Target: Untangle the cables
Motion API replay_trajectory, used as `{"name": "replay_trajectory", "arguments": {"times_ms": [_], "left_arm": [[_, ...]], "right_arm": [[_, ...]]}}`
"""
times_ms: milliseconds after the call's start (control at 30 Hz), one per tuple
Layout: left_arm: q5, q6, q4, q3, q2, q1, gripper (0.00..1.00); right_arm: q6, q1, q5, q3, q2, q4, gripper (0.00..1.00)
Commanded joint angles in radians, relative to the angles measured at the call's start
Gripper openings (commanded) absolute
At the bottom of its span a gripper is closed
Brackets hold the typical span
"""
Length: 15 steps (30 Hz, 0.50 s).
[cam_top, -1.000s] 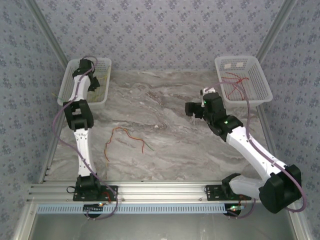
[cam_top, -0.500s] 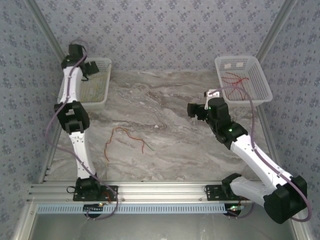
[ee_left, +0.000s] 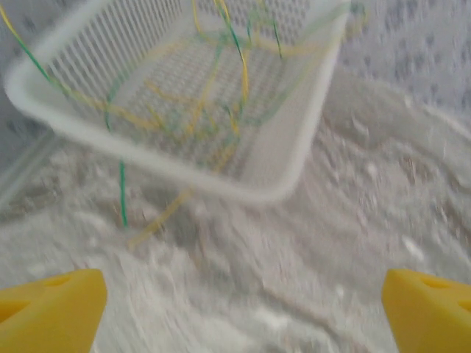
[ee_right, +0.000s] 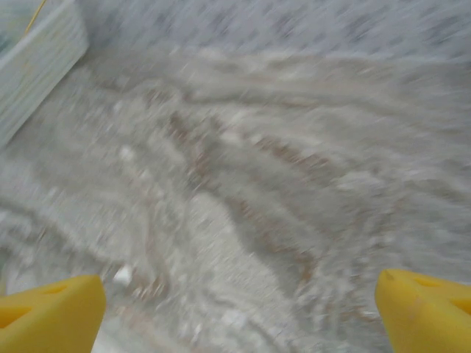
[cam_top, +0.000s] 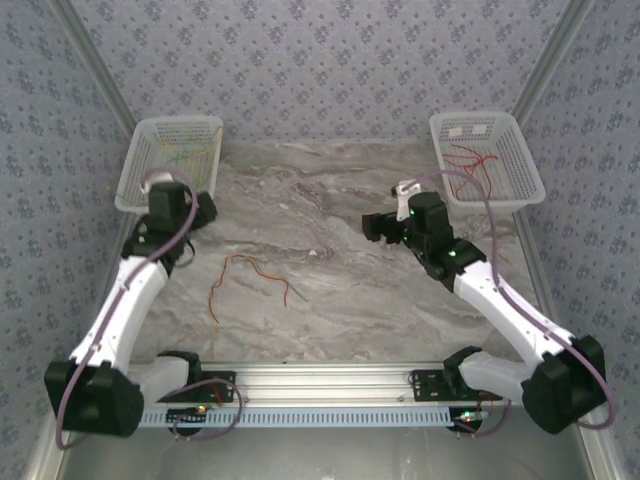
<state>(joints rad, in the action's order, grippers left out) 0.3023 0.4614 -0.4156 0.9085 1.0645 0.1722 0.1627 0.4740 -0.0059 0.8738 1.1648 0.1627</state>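
Cables [cam_top: 245, 260] are lying tangled on the table [cam_top: 340, 295], others filling 2 baskets [cam_top: 528, 150]; left fingers [ee_left: 51, 305] and right fingers [ee_right: 51, 309] are gaping, empty.

The table [cam_top: 340, 300] is finished in a smooth, marble-veined surface with a faint sheen. The left basket [cam_top: 128, 170] and the right basket [cam_top: 532, 165] are made of white perforated plastic. The cables [cam_top: 245, 260] are seen as thin coloured wire. The fingertips [ee_left: 51, 312] of the left gripper [ee_left: 239, 312] and those of the right gripper [ee_right: 235, 312] are finished in matt yellow. A brushed metal rail [cam_top: 320, 380] is fitted at the near edge.
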Motion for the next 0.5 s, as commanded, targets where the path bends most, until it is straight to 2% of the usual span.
{"name": "replay_trajectory", "arguments": {"times_ms": [0,67,133,233,300,467], "left_arm": [[0.028,0.088,-0.019,-0.069,-0.061,0.071,0.87],[-0.036,0.126,-0.064,-0.116,-0.052,0.122,0.76],[-0.112,0.193,-0.060,-0.186,-0.033,0.155,0.71],[-0.178,0.264,0.002,-0.297,-0.018,0.171,0.70],[-0.196,0.276,0.044,-0.345,-0.021,0.175,0.70],[-0.170,0.246,0.053,-0.357,-0.035,0.178,0.70]], "right_arm": [[-0.150,0.039,-0.350,0.102,0.154,0.122,0.91],[-0.218,0.109,-0.365,0.196,0.288,0.243,0.84],[-0.253,0.200,-0.275,0.285,0.424,0.320,0.77],[-0.241,0.294,-0.165,0.392,0.578,0.331,0.74],[-0.220,0.332,-0.157,0.468,0.678,0.343,0.72],[-0.219,0.400,-0.115,0.612,0.863,0.332,0.76]]}}
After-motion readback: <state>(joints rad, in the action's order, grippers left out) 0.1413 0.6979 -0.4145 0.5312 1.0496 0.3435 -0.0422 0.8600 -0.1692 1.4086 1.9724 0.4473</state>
